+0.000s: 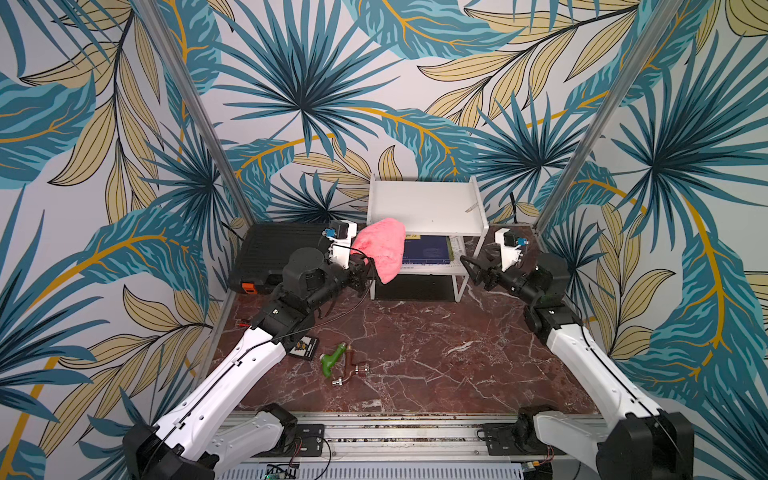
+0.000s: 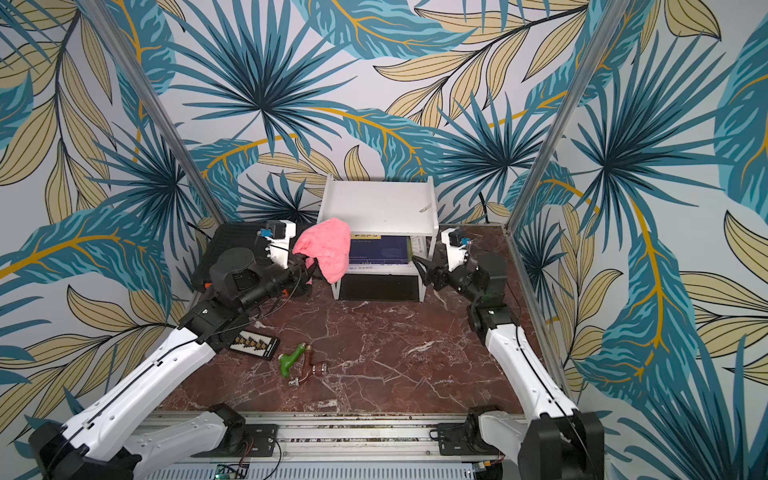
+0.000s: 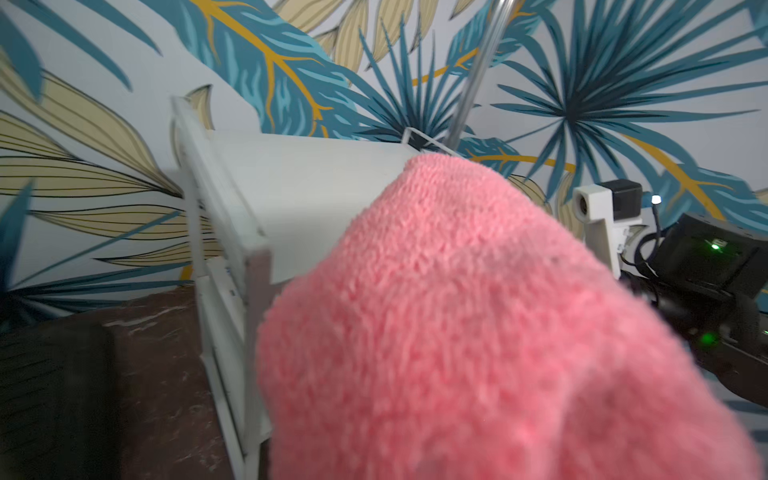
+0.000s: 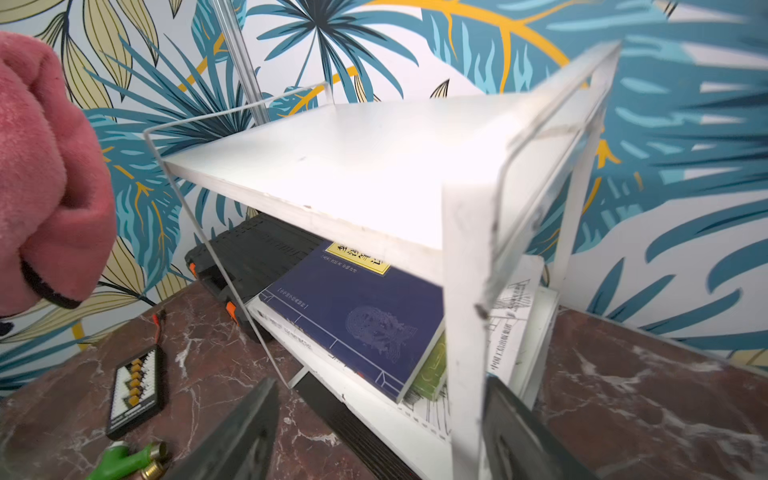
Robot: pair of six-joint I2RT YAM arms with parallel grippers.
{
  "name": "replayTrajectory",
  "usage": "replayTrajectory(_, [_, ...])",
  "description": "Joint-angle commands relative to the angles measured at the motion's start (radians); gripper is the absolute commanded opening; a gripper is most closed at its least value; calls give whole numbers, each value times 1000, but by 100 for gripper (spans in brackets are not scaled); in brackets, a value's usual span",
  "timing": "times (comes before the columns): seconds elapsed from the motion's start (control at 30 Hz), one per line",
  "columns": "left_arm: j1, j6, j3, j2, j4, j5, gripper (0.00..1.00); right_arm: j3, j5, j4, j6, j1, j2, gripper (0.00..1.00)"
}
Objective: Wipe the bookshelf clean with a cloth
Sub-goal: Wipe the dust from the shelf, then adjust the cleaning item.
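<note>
Left gripper (image 1: 365, 268), jaws closed on a bunched fold of the soft, fluffy pink microfibre cloth (image 1: 384, 245), holds it raised at the near left corner of the small white two-tier bookshelf (image 1: 428, 203). The shelf stands at the far middle of the dark red marbled tabletop (image 1: 415, 340), against the back wall. Most of the cloth hangs free beyond the jaws, sagging down in front of the left end of the lower tier. Whether it touches the top board cannot be told.

Right gripper (image 1: 471, 268), jaws wide apart and holding nothing, sits at the shelf's near right leg. In the right wrist view that leg stands between the fingers (image 4: 245, 428).

Handling, judged: the cloth is light and limp and will fold rather than push. A grip on a gathered bunch suits it, leaving a loose pad to drag flat across the board. Its dark edge trim (image 4: 50, 291) is best kept off the wiping face. The bookshelf looks light on its thin white frame and may slide or tip under a sideways wipe, so the near right leg is the natural place to brace it. A dark blue book (image 1: 428, 249) lies on the lower tier, and a black ribbed plastic toolcase (image 1: 274, 253) sits to the shelf's left.
</note>
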Motion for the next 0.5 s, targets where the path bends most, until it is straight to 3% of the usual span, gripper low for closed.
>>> replayTrajectory(0.0, [-12, -15, 60, 70, 60, 301, 0, -30, -259, 126, 157, 41, -64, 79])
replayTrajectory(0.1, [-42, -46, 87, 126, 91, 302, 0, -21, -297, 356, 340, 152, -28, 81])
replayTrajectory(0.27, [-94, -59, 132, 203, 130, 330, 0, 87, -247, 172, 170, 323, 41, 85])
replayTrajectory(0.47, [-115, -27, 154, 242, 112, 367, 0, 132, -178, 350, 333, 343, 174, 84])
